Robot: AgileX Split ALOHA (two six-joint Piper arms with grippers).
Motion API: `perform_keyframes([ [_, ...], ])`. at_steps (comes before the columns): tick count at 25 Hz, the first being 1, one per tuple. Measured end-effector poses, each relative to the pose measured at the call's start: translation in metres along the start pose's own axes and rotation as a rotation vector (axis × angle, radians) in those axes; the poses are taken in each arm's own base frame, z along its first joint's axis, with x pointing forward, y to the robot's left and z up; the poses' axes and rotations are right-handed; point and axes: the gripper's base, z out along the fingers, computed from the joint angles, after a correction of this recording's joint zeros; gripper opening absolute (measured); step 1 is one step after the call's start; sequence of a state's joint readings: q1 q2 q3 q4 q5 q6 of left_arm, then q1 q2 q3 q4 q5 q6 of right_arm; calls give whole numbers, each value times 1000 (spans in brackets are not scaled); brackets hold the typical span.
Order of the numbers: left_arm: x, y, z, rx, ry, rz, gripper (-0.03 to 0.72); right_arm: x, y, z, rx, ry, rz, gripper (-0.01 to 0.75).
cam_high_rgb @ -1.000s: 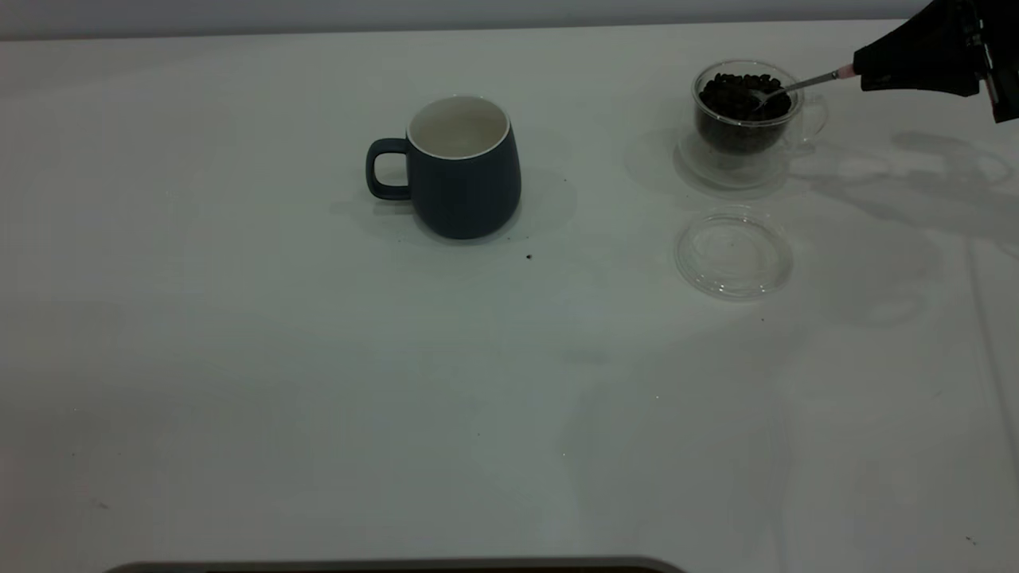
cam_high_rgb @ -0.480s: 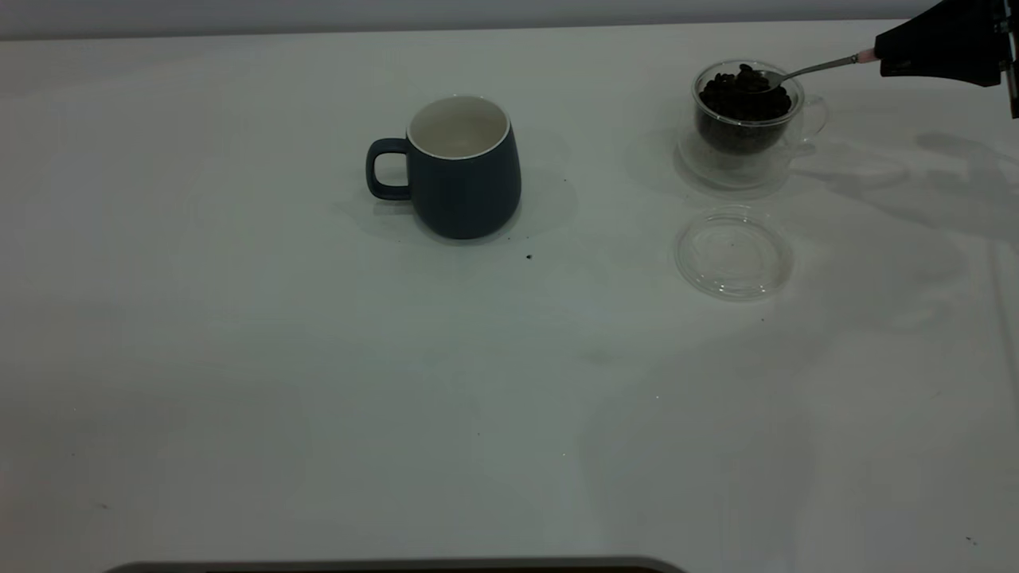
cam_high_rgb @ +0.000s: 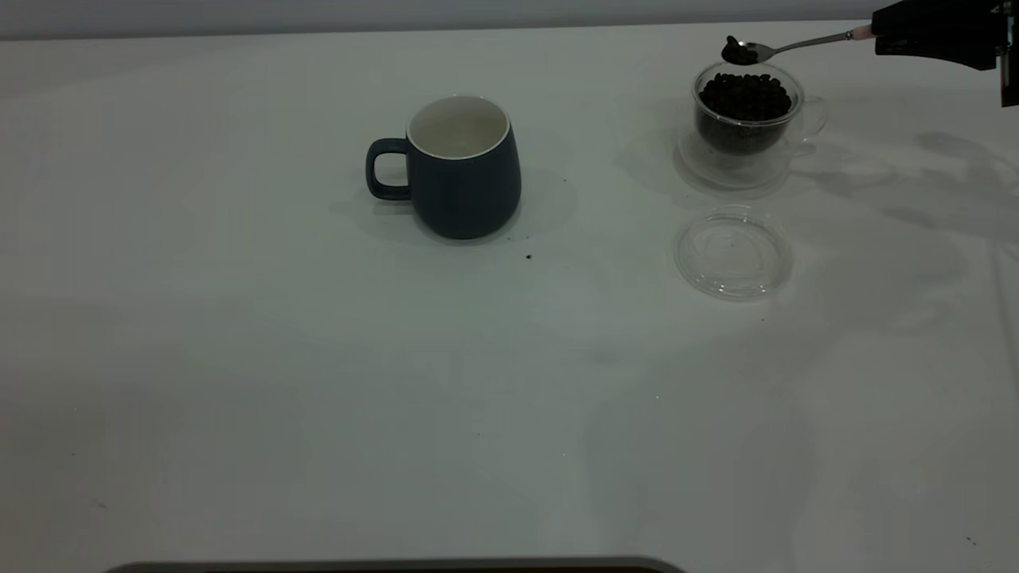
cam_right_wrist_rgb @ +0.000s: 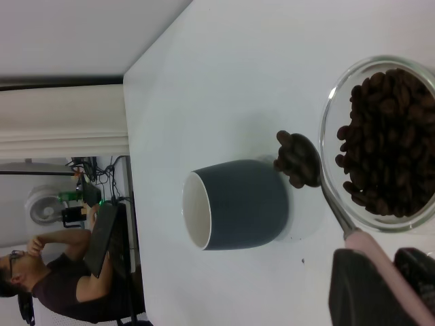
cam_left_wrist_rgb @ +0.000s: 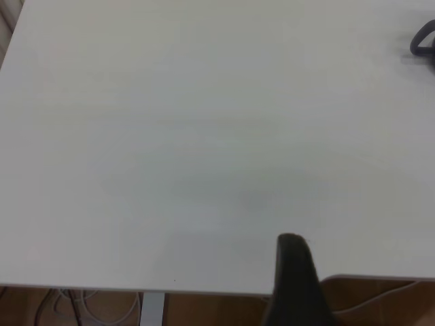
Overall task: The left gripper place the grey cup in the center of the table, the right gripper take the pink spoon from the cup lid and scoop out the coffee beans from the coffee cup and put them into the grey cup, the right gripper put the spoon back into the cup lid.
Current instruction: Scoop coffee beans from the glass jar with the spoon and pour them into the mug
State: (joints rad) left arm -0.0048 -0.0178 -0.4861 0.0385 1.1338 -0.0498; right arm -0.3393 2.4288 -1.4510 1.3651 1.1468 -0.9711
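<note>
the pink spoon [cam_high_rgb: 784, 47] has a shiny metal bowl and neck. the coffee cup [cam_high_rgb: 747, 119] and cup lid [cam_high_rgb: 733, 252] are clear and glossy. the grey cup [cam_high_rgb: 460, 167] looks matt outside, smooth white inside. the table [cam_high_rgb: 318, 358] is smooth matt white.

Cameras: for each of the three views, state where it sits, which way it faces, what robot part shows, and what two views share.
Exterior: above the table, facing out from the robot's side; right gripper holds the pink spoon over the coffee cup.
Left wrist: looks over bare tabletop; one dark finger shows.
Right wrist: looks along the spoon at the coffee beans.
Shared: the grey cup in exterior and right wrist.
</note>
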Motion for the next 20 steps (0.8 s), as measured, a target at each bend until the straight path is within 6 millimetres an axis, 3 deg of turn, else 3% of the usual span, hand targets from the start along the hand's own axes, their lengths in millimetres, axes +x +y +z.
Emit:
perform_keyframes([
  [13, 0, 0, 0, 0, 0, 0, 567, -1, 9, 2, -8, -1, -20, 96],
  [20, 0, 0, 0, 0, 0, 0, 567, 6, 32, 29, -34, 51, -57, 96],
])
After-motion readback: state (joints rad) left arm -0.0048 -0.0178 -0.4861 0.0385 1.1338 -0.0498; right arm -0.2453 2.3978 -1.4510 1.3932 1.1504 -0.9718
